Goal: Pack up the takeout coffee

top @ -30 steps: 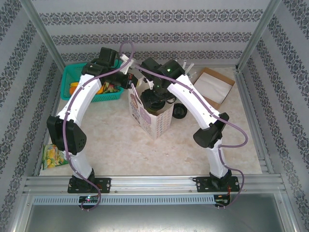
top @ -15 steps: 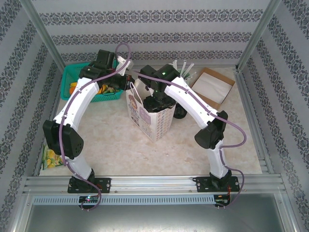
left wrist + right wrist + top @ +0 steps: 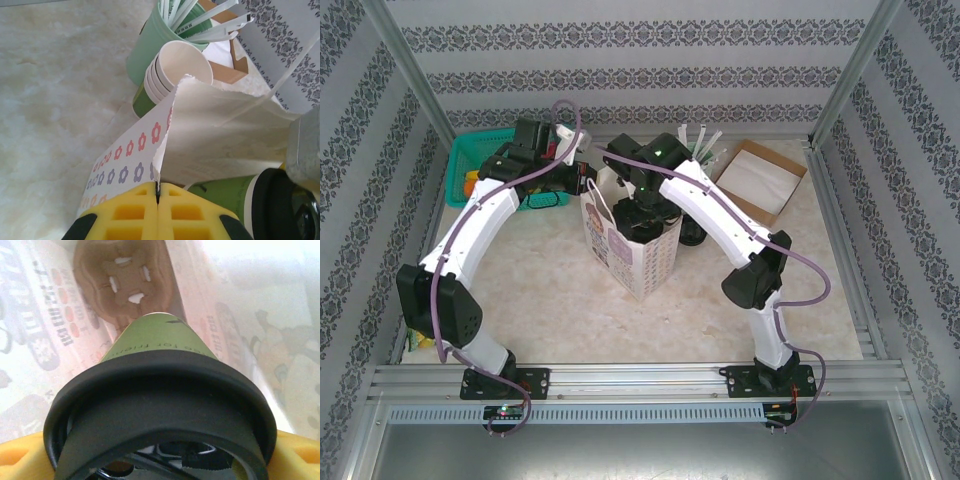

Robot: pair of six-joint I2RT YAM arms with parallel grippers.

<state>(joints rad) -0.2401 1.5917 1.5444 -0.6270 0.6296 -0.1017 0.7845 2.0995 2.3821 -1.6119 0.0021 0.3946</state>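
Two arms are leaning in over the paper bag (image 3: 642, 255), which is standing upright in the middle of the bench (image 3: 550, 290). I am seeing the left jaws closed flat on the bag's rim at its back-left corner, their yellow pads (image 3: 125, 215) pinching the flowered paper edge. The right jaws are gripping the coffee (image 3: 155, 340) near its top, spread wide around it, with yellow foam (image 3: 20, 457) showing at each side of the black lid (image 3: 160, 390). The coffee is hanging inside the bag, its base pointing toward the bag's floor; whether it is touching that floor I cannot tell. Through the left wrist camera I am also catching a tilted cup stack (image 3: 172, 65) just behind the bag, beside a pale green tumbler (image 3: 147, 47) of straws, with a cardboard box (image 3: 235, 70) beyond them. A green basket (image 3: 470, 160) is sitting at the far left.
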